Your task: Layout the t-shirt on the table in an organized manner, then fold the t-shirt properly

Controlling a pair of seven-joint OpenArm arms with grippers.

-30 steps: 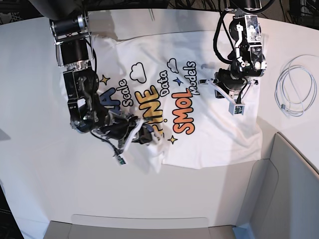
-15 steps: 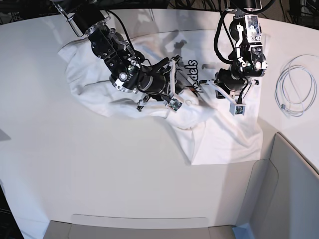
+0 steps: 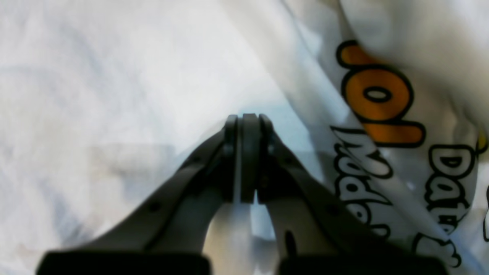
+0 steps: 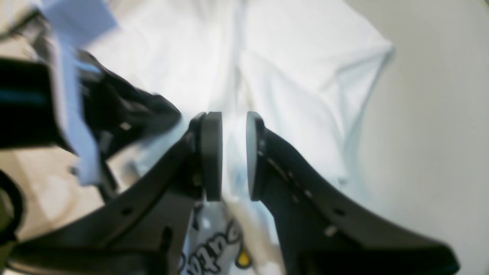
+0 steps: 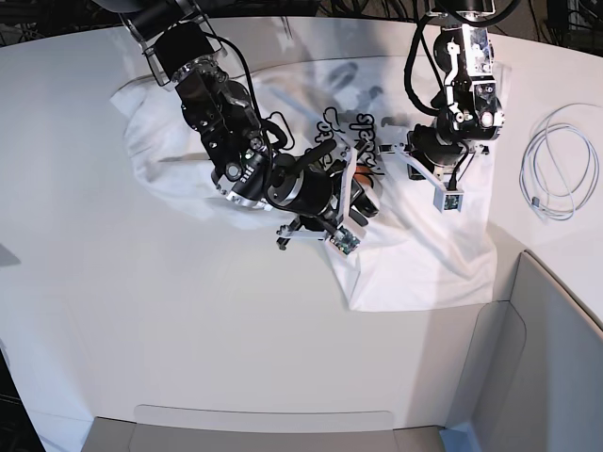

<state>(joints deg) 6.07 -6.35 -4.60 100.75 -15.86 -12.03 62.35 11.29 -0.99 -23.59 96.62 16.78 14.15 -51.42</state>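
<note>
Left claw [image 3: 244, 126]: we see its pads pressed together, with nothing between them, above the t-shirt [image 3: 126, 76] beside the orange and black lettering. Right claw [image 4: 233, 152]: its pads stand parted by a narrow gap, white cloth showing through the gap; we cannot tell whether the cloth is gripped.

T-shirt [image 5: 424, 254], one: it lies on the surface [image 5: 141, 330], partly folded over itself, so that only part of the print shows between the two arms.

Cable [image 5: 556, 160], one: white, coiled, on the surface well apart from the shirt.

Bin [image 5: 546, 358], one: grey, angular, at the surface's edge; its inside is not visible to us.
</note>
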